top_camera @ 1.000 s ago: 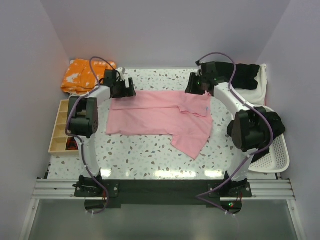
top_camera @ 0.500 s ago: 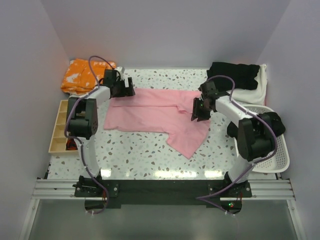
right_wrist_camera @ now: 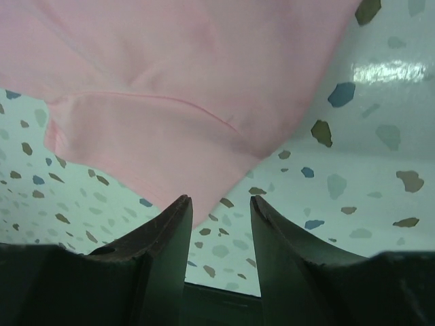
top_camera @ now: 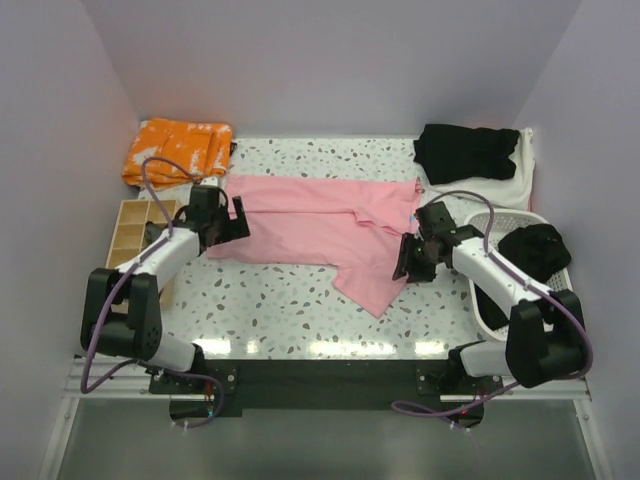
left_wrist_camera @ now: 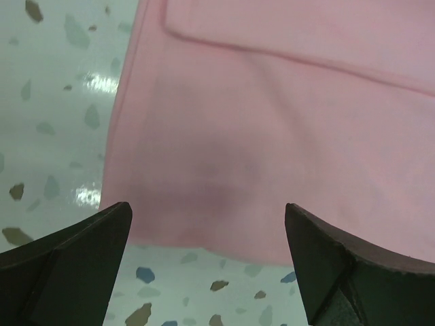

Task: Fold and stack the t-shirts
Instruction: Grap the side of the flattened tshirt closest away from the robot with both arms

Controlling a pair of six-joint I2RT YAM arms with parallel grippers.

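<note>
The light pink short-sleeved fabric t-shirt (top_camera: 315, 222) lay partly folded across the middle of the speckled white table (top_camera: 290, 315), with one part trailing toward the near right. The left pincer (top_camera: 236, 220) hung over its left edge, fingers (left_wrist_camera: 81, 238) wide apart above the cloth's near left corner. The right pincer (top_camera: 406, 262) sat at the shirt's right edge, its fingers (right_wrist_camera: 163, 238) a narrow gap apart and clamped on nothing. A black folded t-shirt (top_camera: 465, 150) rested on an off-white fabric shirt (top_camera: 508, 187) at the far right corner. Beside them stood a white plastic basket (top_camera: 480, 222) holding a dark garment (top_camera: 535, 250). An orange patterned cloth (top_camera: 175, 150) lay far left, near a wooden compartment tray (top_camera: 128, 235).
</note>
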